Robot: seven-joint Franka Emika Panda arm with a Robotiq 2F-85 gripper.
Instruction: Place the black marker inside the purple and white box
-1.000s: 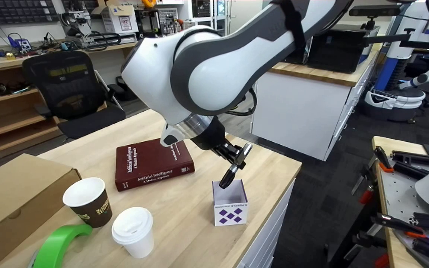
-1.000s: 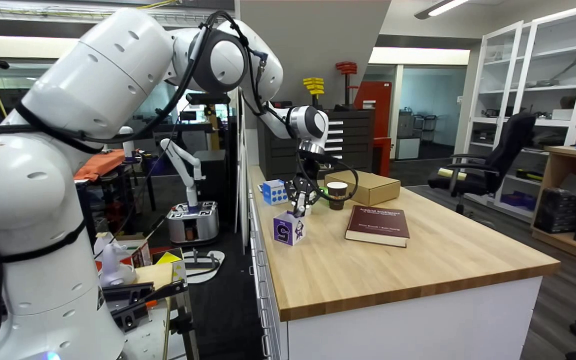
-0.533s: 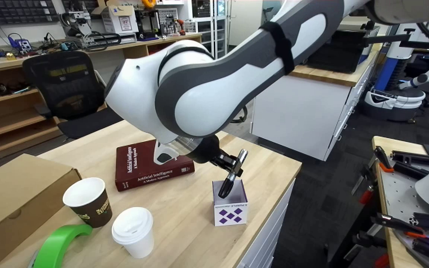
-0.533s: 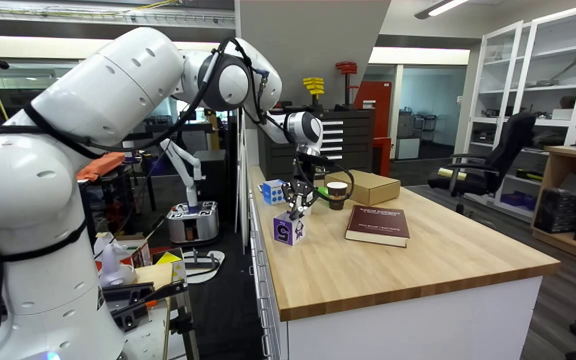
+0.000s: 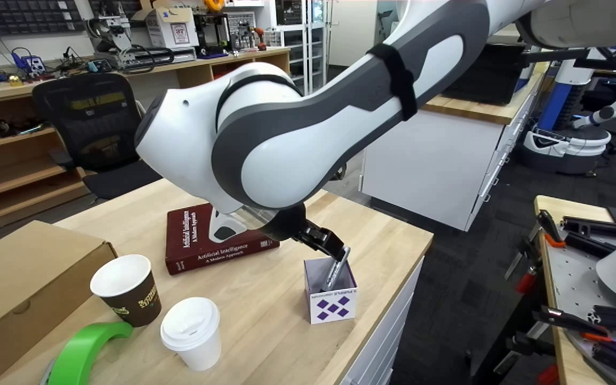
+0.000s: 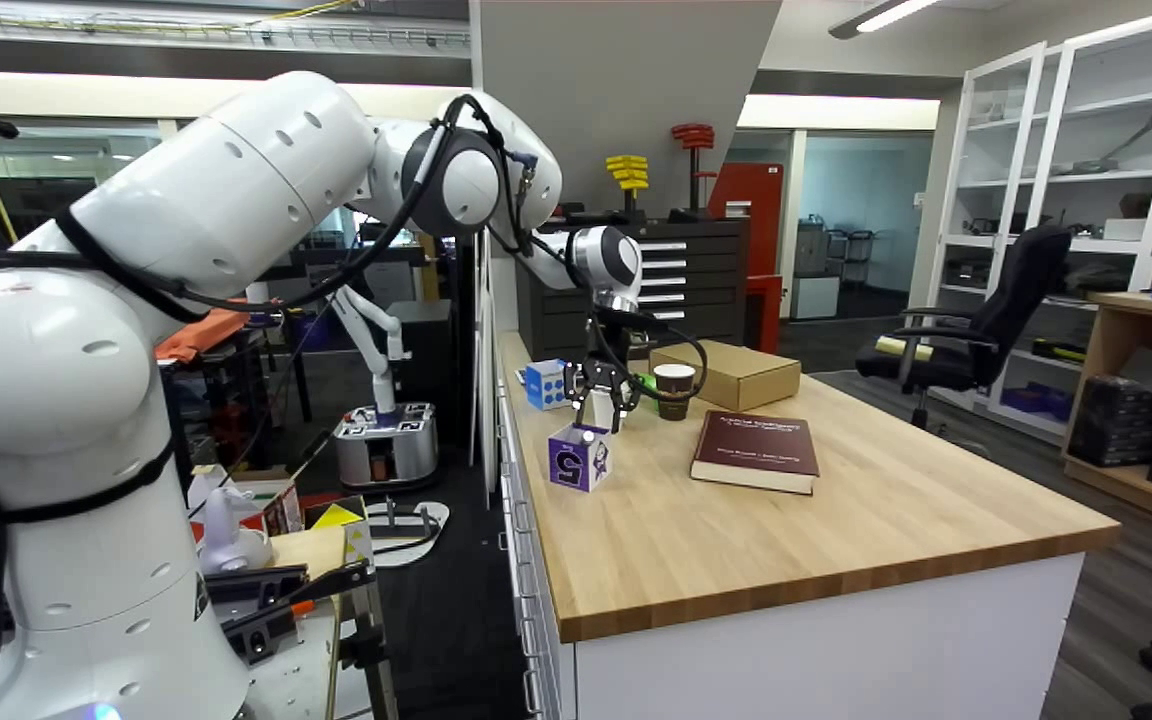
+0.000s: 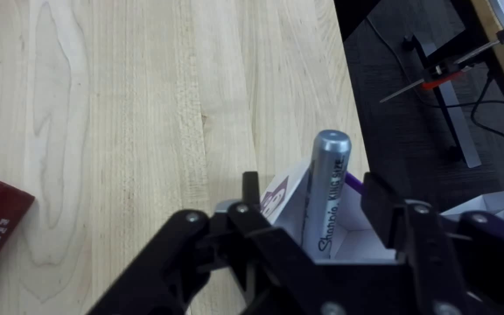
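The purple and white box (image 5: pixel 332 310) stands upright on the table with its top uncovered, and its purple face (image 6: pixel 568 462) shows a 5. Inside it, the black marker (image 5: pixel 336 271) leans with its silver end above the rim. In the wrist view the marker (image 7: pixel 327 192) shows a silver barrel with black lettering; its dark lower end is hidden in the box. My gripper (image 7: pixel 309 197) is right above the box, its jaws standing wide apart on either side of the marker, with gaps to both fingers. In an exterior view the gripper (image 6: pixel 598 410) also appears spread.
A dark red book (image 5: pixel 222 240) lies beside the arm. Nearby are a lidded white cup (image 5: pixel 190 334), a brown cup (image 5: pixel 126 291), a green tape dispenser (image 5: pixel 86 353) and a brown cardboard box (image 5: pixel 35 283). A blue box (image 6: pixel 549 385) stands near the table's edge.
The gripper has come down to the box and opened, letting go of the marker. The marker, gripped above the box earlier, now rests in it. The box has shifted very slightly.
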